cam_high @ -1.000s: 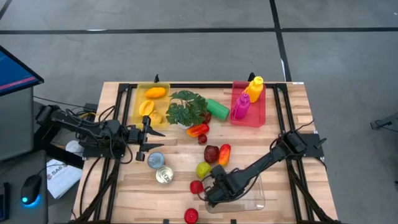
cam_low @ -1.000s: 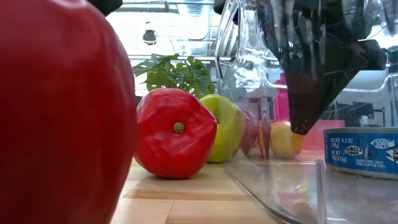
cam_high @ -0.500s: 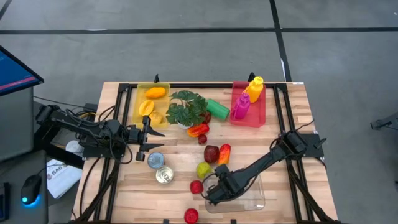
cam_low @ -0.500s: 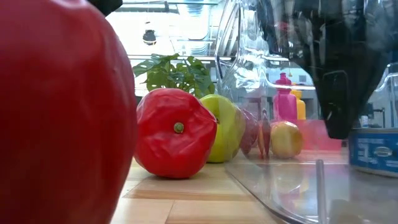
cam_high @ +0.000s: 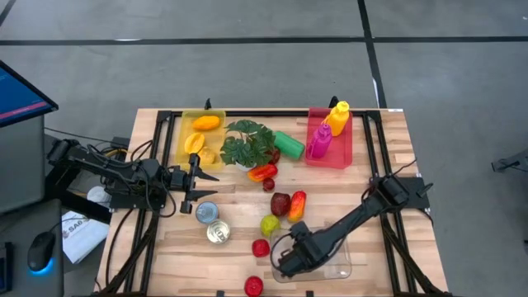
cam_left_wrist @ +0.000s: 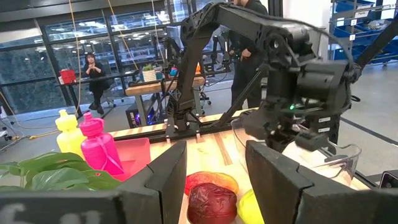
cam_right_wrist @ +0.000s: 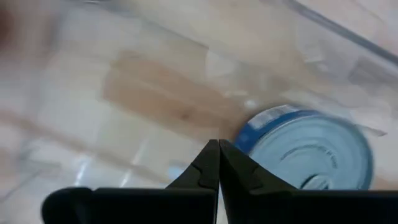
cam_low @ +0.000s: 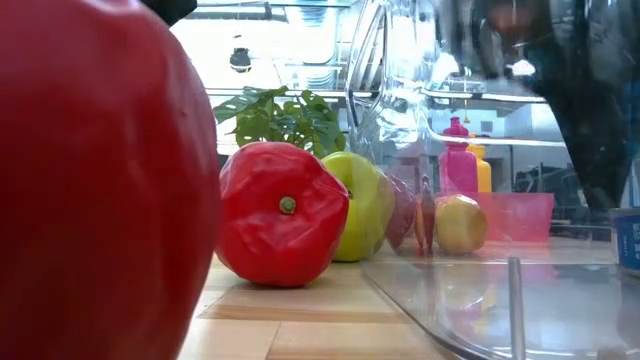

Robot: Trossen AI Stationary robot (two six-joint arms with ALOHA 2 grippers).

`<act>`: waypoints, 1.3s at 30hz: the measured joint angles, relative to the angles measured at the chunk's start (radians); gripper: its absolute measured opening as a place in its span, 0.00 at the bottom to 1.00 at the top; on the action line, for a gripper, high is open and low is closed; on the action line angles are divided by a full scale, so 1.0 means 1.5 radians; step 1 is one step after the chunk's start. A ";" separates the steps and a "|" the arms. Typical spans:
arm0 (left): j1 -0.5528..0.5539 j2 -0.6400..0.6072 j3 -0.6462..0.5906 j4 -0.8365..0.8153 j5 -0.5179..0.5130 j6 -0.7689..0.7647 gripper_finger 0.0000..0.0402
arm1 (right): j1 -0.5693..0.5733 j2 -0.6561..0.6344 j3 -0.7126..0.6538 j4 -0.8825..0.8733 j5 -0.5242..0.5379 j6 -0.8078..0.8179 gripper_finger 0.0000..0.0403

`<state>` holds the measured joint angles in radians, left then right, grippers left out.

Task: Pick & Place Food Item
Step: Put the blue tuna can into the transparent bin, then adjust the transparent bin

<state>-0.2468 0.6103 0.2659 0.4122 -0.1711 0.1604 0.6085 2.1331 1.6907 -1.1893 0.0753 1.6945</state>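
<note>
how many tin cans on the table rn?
2. Blue-label can near the left claw; open-top can just in front of it. Right arm may hide more.

Grey concrete floor (cam_high: pixel 247 74) around my wooden table (cam_high: pixel 375 169), crossed by dark lines. Beyond, a bright workshop: large glass windows (cam_left_wrist: pixel 37 68), a desk (cam_left_wrist: pixel 155 87) carrying a small plant, blue storage shelving (cam_left_wrist: pixel 364 31) to one side. A person (cam_left_wrist: pixel 96 78) stands by the windows.

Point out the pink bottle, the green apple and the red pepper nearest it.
pink bottle (cam_high: pixel 318 141), high view, on its body.
green apple (cam_low: pixel 365 205), low view, on its side.
red pepper (cam_low: pixel 282 212), low view, near its stem.
</note>
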 joint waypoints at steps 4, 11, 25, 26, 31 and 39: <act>0.000 0.000 0.000 0.000 0.000 0.000 0.38 | 0.009 -0.001 0.028 0.000 -0.028 -0.005 0.00; 0.000 0.000 0.000 0.000 0.000 0.000 0.38 | 0.050 0.000 0.031 0.000 -0.163 0.051 0.00; 0.000 0.000 0.000 0.000 0.000 0.000 0.38 | 0.132 0.000 0.031 -0.010 -0.327 0.181 0.00; 0.000 0.000 0.000 0.000 0.000 0.000 0.38 | 0.133 0.000 0.031 -0.008 -0.341 0.185 0.00; 0.000 0.000 0.000 0.000 0.000 0.000 0.38 | 0.136 0.000 0.031 0.024 -0.391 0.190 0.00; 0.000 0.000 0.000 0.000 0.000 0.000 0.38 | 0.139 0.000 0.031 -0.089 -0.370 0.171 0.00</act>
<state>-0.2470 0.6106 0.2657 0.4122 -0.1711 0.1604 0.8165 2.1330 1.7374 -1.3223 -0.4804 1.9504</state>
